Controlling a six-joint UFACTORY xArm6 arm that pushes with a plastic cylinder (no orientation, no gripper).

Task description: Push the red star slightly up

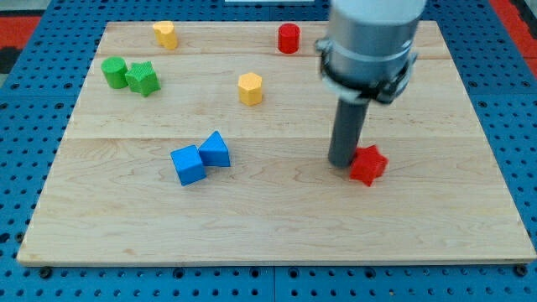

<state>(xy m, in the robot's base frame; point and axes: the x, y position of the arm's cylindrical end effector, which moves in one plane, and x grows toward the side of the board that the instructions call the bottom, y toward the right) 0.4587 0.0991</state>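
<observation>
The red star (368, 164) lies on the wooden board (268, 226), right of centre. My tip (342, 163) rests on the board touching the star's left side, level with it. The rod rises from there to the grey arm body (369, 42) at the view's top.
A red cylinder (289, 39) stands near the top edge. Two yellow blocks: one at top left (165, 34), one (250, 88) near the centre. A green cylinder (114, 71) touches a green star (143, 78) at left. A blue cube (188, 164) touches a blue triangle (216, 150).
</observation>
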